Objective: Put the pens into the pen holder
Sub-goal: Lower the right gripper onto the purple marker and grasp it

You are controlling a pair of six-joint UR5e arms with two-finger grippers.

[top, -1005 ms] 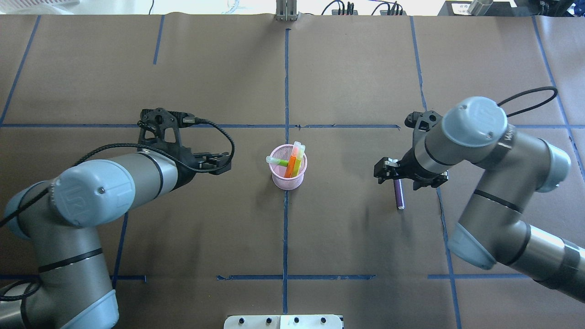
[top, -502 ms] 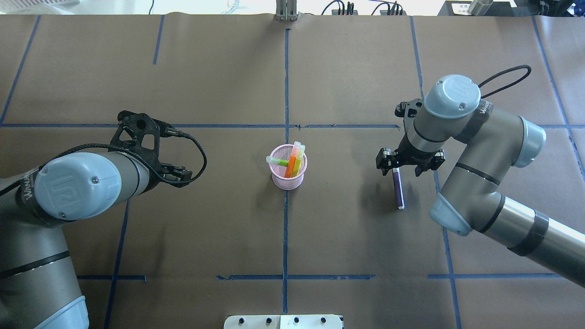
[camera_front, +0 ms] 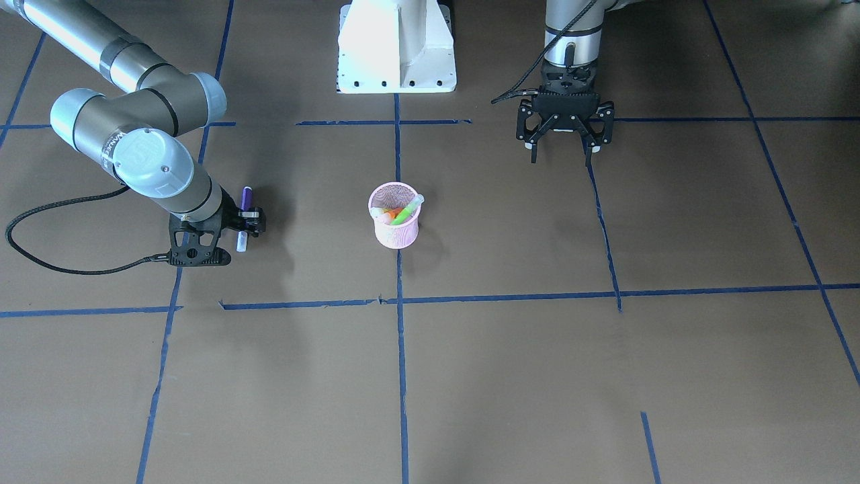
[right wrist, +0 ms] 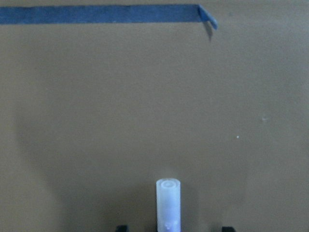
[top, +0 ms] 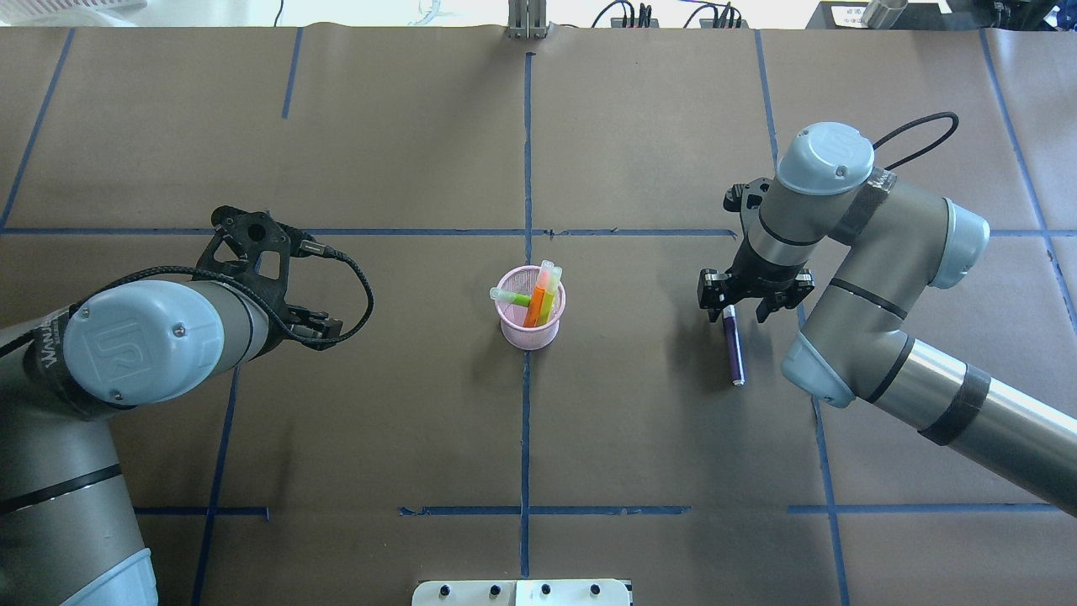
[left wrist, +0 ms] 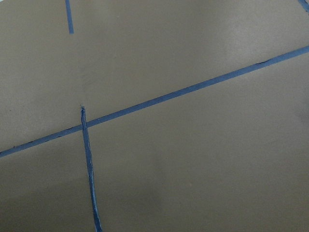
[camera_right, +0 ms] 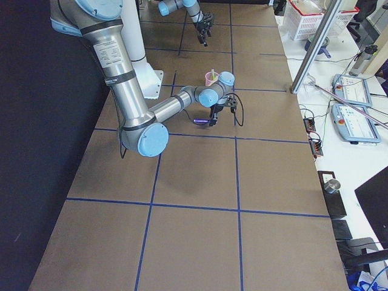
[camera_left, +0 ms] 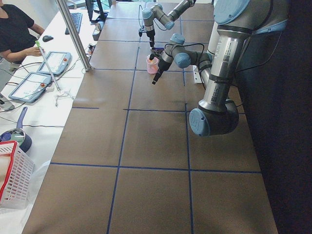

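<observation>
1. Pink wire-mesh pen holder [top: 530, 326] stood upright at the middle of the bench [top: 656, 446], on the centre line of blue tape [top: 525, 421].
2. Three pens sat inside it, pale caps up and past the rim. The orange pen [top: 534, 310] leaned away from the robot. A yellow-green pen [top: 551, 296] lay just beside it, touching or nearly so. The green pen [top: 515, 297] tilted out toward the robot's left, its cap hanging over the rim.
3. The purple pen [top: 734, 349] lay flat on the bench on the robot's right side, well apart from the holder. Its long axis ran roughly toward and away from the robot, with the pale cap at the far end.
4. The right tool [top: 739, 305] sat low over that pen near its cap end, jaws set wide, one on each side of the barrel. The right wrist view showed a gap on both sides of the pen, and the cap poked out ahead of the tool.
5. The left tool [camera_front: 563, 156] hung above bare bench on the robot's left side, well apart from the holder, jaws spread wide with nothing between them. Its wrist view showed only brown paper and tape lines.
</observation>
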